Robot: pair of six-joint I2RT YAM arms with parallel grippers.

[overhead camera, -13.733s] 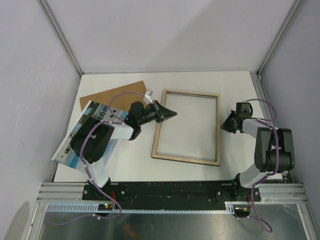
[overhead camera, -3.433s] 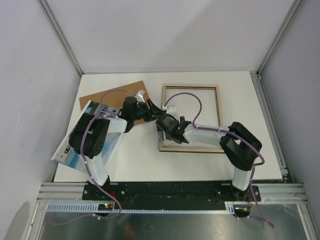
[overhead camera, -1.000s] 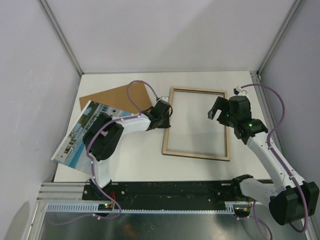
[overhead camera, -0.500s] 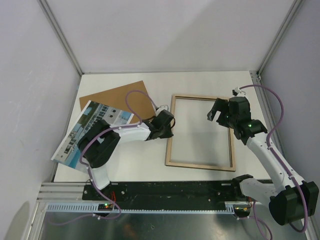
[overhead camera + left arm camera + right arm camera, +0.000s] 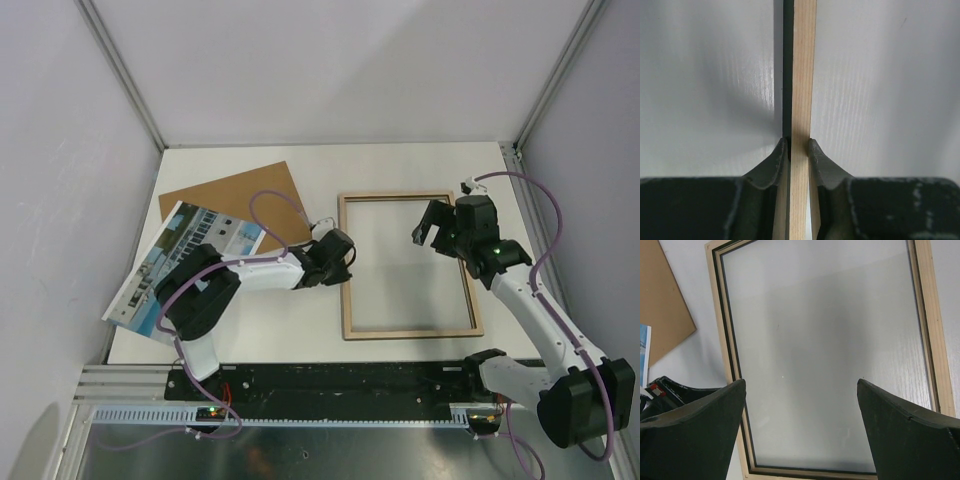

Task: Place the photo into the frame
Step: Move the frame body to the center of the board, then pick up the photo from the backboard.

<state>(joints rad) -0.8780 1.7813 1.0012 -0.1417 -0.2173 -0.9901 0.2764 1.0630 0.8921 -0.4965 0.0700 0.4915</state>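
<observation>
The frame (image 5: pixel 410 331) lies flat right of centre, light wood side up, with clear glazing. My left gripper (image 5: pixel 343 262) is shut on its left rail; in the left wrist view the wooden rail (image 5: pixel 803 75) runs between the dark fingers (image 5: pixel 774 161) of the gripper (image 5: pixel 799 142). My right gripper (image 5: pixel 428 225) hovers open over the frame's far right part, and the right wrist view looks down through its jaws (image 5: pixel 801 382) onto the glazing and wooden rim (image 5: pixel 715 315). The photo (image 5: pixel 215 232) lies at the left edge, partly under the left arm.
A plain brown backing board (image 5: pixel 235 195) lies behind the photo at the back left, its corner (image 5: pixel 662 305) showing in the right wrist view. Grey walls with metal posts enclose the white table. The arm bases sit on the rail along the near edge.
The left gripper has dragged the frame by its left rail rightward and toward the near edge, turning it squarer to the table. The right gripper has risen and opened.
</observation>
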